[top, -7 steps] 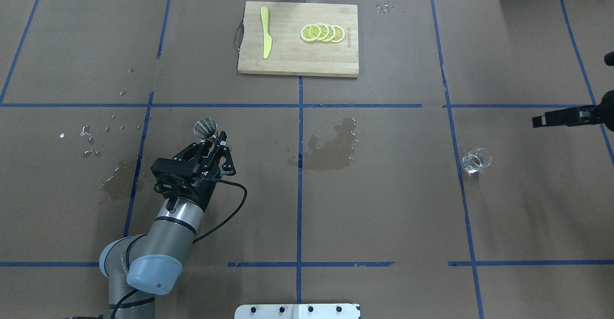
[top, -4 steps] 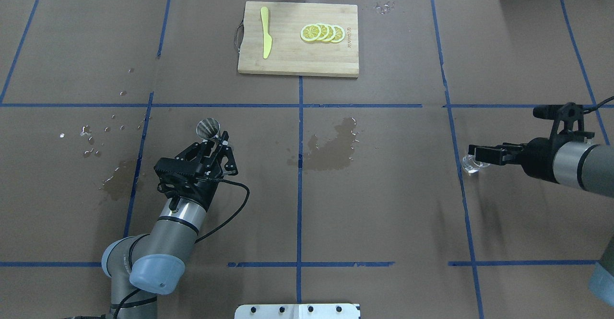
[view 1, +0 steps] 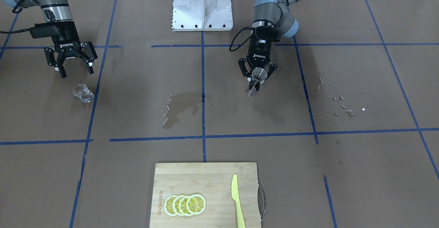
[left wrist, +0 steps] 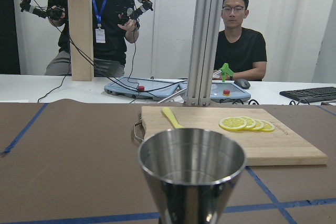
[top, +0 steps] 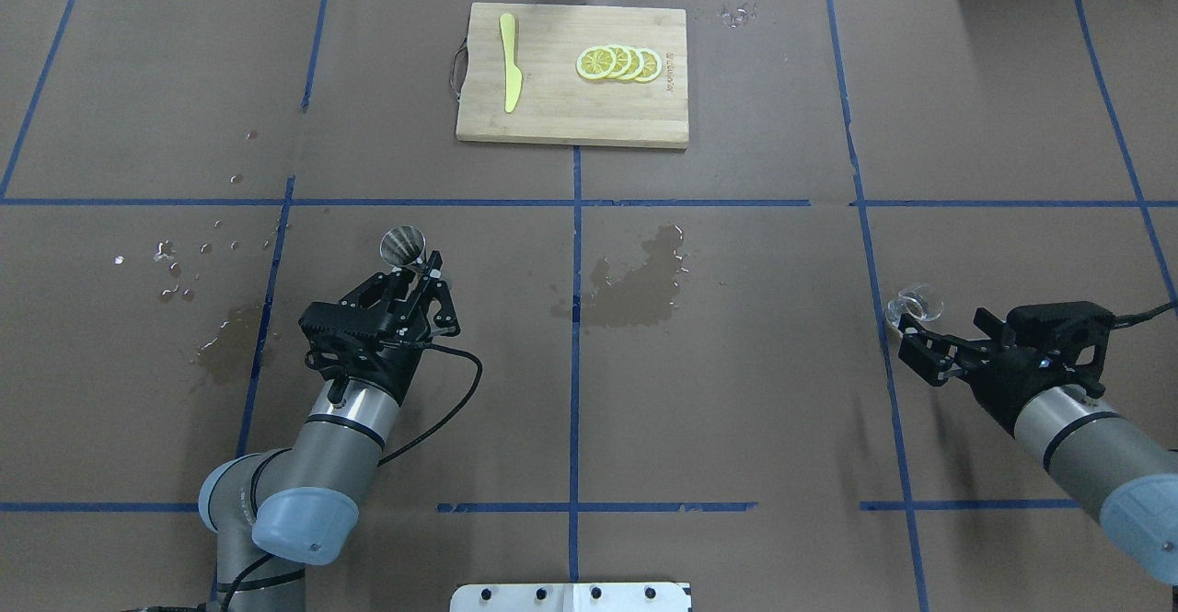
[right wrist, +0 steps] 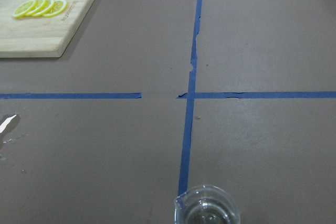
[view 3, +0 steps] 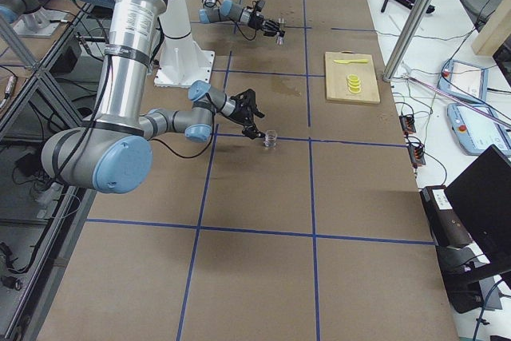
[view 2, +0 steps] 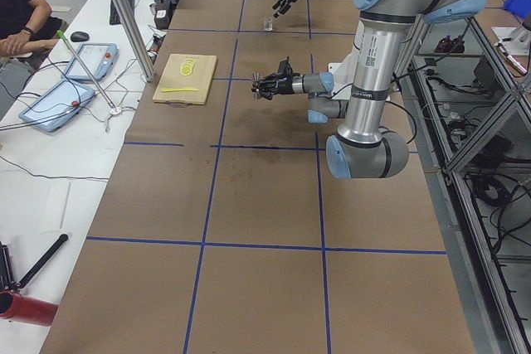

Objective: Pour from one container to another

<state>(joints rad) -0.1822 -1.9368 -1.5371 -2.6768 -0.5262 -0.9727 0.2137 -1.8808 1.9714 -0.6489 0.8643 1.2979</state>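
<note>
L jaws clamp jigger (top: 402,246); R jaws wide, just beside glass (view 1: 83,93) on table (view 1: 137,173).

Right arm: "ROBOTIQ" in white capitals runs across the black housing of the right gripper (view 1: 77,73), readable in the front-facing view.
Left arm: the same "ROBOTIQ" wordmark, white on black, sits on the body of the left gripper (view 1: 257,80).
Board: a brand mark is burned into the wood of the cutting board (view 1: 205,183), along its short edge beside the lemon slices (view 1: 185,204). It runs sideways and its letters are too small to make out.
Operator: a white badge (left wrist: 98,35) hangs from a standing operator's (left wrist: 113,51) blue lanyard; its print is illegible.
</note>
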